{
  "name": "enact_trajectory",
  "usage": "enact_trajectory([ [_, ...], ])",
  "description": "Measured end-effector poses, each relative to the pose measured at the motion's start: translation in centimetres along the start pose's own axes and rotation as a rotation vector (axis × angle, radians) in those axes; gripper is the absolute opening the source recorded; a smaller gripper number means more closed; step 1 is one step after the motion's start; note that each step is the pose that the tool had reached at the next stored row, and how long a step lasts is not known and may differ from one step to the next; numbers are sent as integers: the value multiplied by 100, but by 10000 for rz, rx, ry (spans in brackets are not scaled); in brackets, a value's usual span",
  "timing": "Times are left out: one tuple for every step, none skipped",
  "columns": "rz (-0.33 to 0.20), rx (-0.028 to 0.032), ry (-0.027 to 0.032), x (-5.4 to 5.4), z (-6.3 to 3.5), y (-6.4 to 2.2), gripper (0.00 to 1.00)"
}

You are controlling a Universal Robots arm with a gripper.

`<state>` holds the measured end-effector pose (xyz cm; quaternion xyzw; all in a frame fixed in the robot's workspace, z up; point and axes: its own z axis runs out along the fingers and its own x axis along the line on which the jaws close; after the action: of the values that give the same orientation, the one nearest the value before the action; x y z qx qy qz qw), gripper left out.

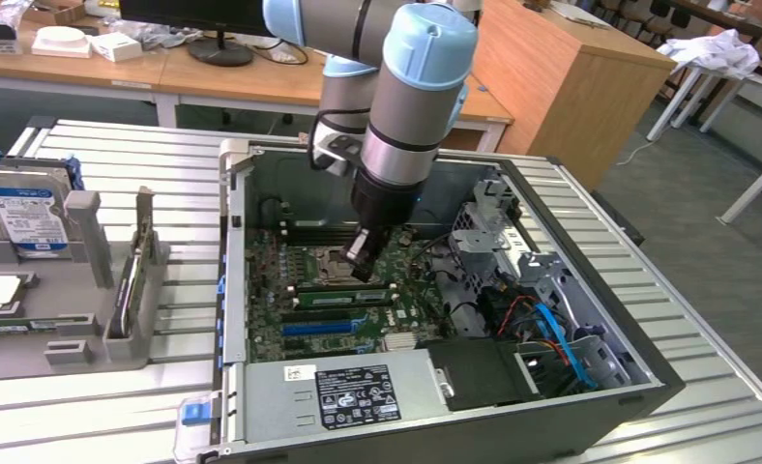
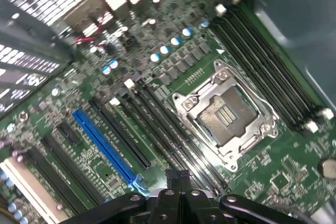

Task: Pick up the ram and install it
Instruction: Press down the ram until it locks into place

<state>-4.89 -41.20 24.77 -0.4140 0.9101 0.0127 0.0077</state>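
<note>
The gripper [image 2: 177, 173] is pinched fully together, seemingly empty, over the black slots [image 2: 173, 140] of the motherboard [image 2: 273, 177].

blue slot [image 2: 105, 145]: 1 | CPU socket [image 2: 226, 111]: 1 | hard drive [image 1: 26, 217]: 1

The arm [image 1: 407, 106] runs off the exterior view's top edge. It hides part of the motherboard [image 1: 342, 309] behind it. In the wrist view, the gripper [image 2: 178, 174] is cut off by the edge.
</note>
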Motion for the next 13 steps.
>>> enact_trajectory([
  [180,5,-3,0,0,0,10],
  [359,9,-6,0,0,0,10],
  [539,13,-9,0,0,0,10],
  [720,18,-11,0,0,0,10],
  [899,22,-15,0,0,0,10],
  [1090,26,-18,0,0,0,10],
  [1269,32,-21,0,0,0,10],
  [1449,36,-24,0,0,0,10],
  [1629,40,-27,0,0,0,10],
  [1808,45,-30,0,0,0,10],
  [1989,49,-33,0,0,0,10],
  [2180,53,-36,0,0,0,10],
  [2359,59,-38,0,0,0,10],
])
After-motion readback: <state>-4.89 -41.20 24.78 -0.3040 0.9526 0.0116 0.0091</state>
